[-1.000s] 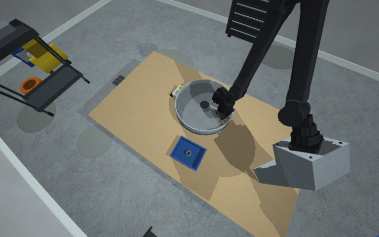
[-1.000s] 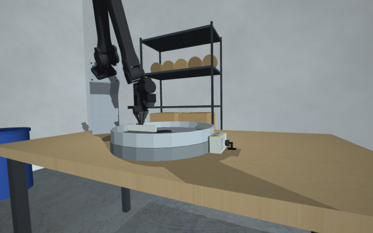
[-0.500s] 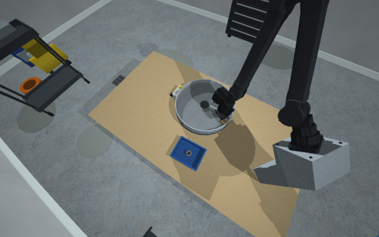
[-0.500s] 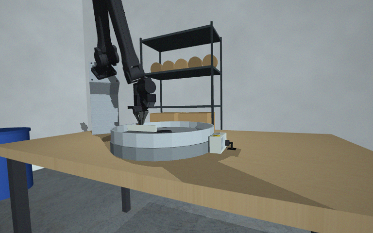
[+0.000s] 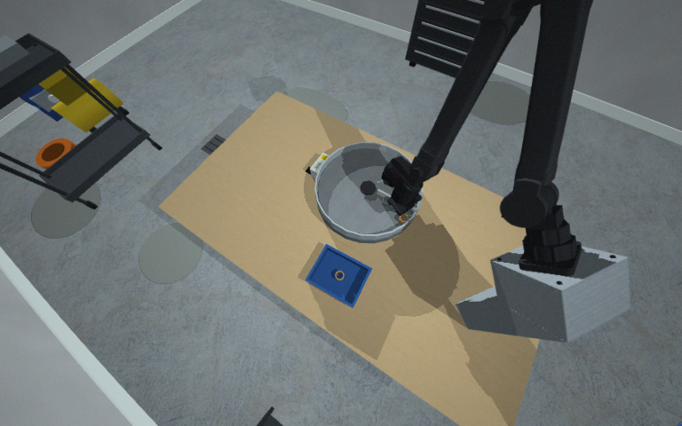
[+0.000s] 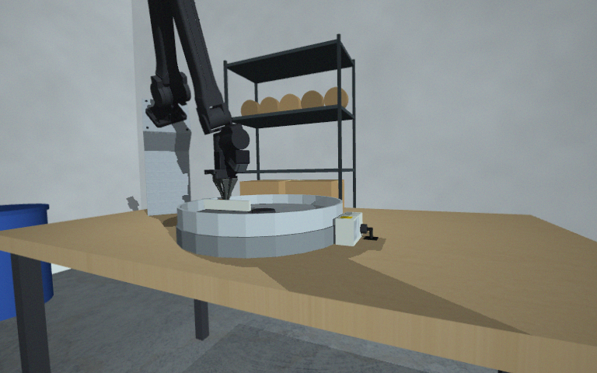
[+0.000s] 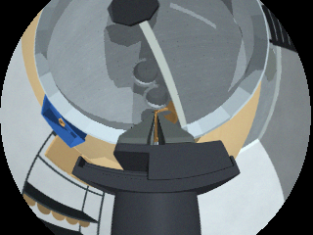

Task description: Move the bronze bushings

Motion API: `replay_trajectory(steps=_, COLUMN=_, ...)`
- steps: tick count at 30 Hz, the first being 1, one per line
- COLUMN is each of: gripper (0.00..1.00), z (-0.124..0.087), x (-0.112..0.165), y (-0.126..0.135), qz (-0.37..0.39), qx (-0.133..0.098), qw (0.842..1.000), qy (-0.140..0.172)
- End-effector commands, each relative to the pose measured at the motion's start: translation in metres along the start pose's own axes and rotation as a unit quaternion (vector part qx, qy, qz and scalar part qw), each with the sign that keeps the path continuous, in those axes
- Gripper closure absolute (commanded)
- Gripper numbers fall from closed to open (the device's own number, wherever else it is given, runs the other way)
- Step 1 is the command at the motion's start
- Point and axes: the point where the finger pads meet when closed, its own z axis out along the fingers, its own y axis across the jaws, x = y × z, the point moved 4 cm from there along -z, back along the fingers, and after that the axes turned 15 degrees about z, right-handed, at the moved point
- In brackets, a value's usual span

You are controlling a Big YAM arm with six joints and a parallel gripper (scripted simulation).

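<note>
The grey turntable (image 5: pixel 364 193) stands mid-table, with a black hub (image 5: pixel 368 187) and a pale divider bar (image 7: pixel 163 66). My gripper (image 5: pixel 402 209) reaches down inside the turntable's near-right rim and is shut on the wall of a bronze bushing (image 5: pixel 405 216). In the wrist view that bushing (image 7: pixel 168 113) shows as an orange ring at my fingertips (image 7: pixel 158 119). Two grey bushings (image 7: pixel 149 81) lie just beyond on the disc. The blue crate (image 5: pixel 339 274) sits in front of the turntable and holds one bronze bushing (image 5: pixel 339 274). In the exterior view the rim hides the bushing below my fingers (image 6: pixel 225 193).
A white control box (image 5: pixel 318 162) is fixed to the turntable's far-left side. The arm's grey base block (image 5: pixel 558 291) stands at the table's right end. A dark shelf rack (image 6: pixel 303 118) stands behind the table and a blue bin (image 6: pixel 22 255) beside it.
</note>
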Motion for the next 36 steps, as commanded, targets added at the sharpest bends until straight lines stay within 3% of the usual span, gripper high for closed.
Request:
replay_trajectory(steps=1, gripper=1.0, z=-0.002, x=-0.004, y=-0.001, qz=-0.002, qx=0.001, qw=1.0, qy=-0.008)
replay_trajectory(steps=12, gripper=1.0, z=-0.004, x=-0.004, y=0.0, qz=-0.002, qx=0.0, qw=1.0, qy=-0.009)
replay_trajectory(steps=24, gripper=1.0, z=-0.047, x=0.0, y=0.003, qz=0.002, qx=-0.004, qw=1.0, qy=-0.003)
replay_trajectory(steps=36, gripper=1.0, z=-0.068, x=-0.005, y=0.004, qz=0.004, qx=-0.005, qw=1.0, qy=-0.007)
